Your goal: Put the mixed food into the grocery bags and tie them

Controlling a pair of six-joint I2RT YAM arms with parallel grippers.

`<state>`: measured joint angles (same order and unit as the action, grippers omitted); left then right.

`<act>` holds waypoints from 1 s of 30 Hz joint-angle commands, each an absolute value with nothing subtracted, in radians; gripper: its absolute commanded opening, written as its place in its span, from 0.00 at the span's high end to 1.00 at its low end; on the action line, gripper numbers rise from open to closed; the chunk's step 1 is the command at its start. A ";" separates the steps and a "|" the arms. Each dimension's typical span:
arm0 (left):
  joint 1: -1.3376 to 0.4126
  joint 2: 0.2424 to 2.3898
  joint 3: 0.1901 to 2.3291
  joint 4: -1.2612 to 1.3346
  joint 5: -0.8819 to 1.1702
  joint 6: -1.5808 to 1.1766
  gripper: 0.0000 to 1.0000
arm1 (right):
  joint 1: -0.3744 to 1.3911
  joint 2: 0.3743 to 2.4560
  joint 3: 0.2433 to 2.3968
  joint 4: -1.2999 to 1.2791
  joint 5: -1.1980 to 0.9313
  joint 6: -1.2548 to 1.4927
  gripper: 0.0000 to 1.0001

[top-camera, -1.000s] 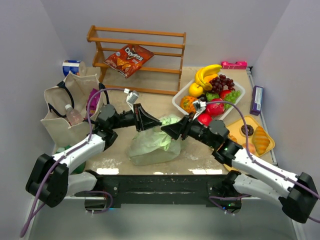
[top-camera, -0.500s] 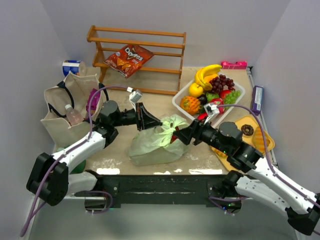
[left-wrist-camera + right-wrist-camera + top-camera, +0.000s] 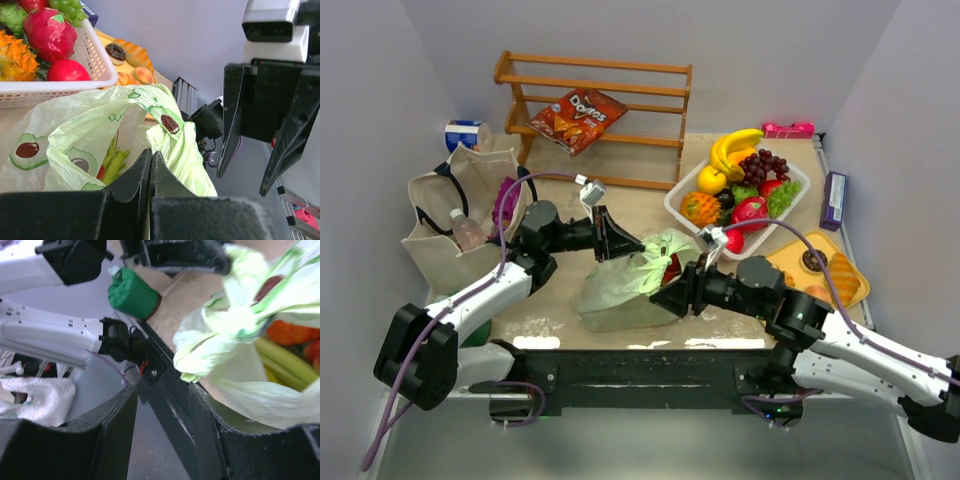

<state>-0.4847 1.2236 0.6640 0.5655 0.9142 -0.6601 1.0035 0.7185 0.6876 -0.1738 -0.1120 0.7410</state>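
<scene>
Two claws: left claw [image 3: 151, 154] is pinching green bag [image 3: 75, 127]; right claw [image 3: 162, 390] is gaping; only wrist views are showing green stalks [image 3: 116, 159] inside.

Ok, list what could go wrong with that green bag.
The left gripper pinches only a thin fold of the green plastic bag; it could slip or tear.
The right gripper is open beside the bag, holding nothing; closing there may catch nothing.
The bag's mouth gapes over the toy vegetables; a tug could spill them.
</scene>
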 commanded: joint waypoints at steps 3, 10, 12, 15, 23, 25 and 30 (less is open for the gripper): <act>-0.485 1.221 0.701 0.586 0.934 -0.637 1.00 | 1.065 0.747 0.652 -0.097 -0.002 0.788 0.50; -0.485 1.221 0.701 0.589 0.936 -0.635 1.00 | 1.065 0.749 0.603 -0.035 -0.002 0.810 0.47; -0.485 1.220 0.701 0.589 0.936 -0.634 1.00 | 1.065 0.753 0.595 -0.015 0.023 0.808 0.47; -0.485 1.220 0.701 0.591 0.936 -0.637 1.00 | 1.066 0.768 0.589 0.018 0.026 0.807 0.48; -0.486 1.218 0.699 0.597 0.937 -0.644 1.00 | 1.065 0.798 0.572 0.077 0.031 0.805 0.54; -0.486 1.218 0.699 0.598 0.939 -0.644 1.00 | 1.066 0.807 0.571 0.084 0.029 0.807 0.57; -0.486 1.216 0.698 0.598 0.940 -0.644 1.00 | 1.066 0.807 0.563 0.097 0.031 0.811 0.69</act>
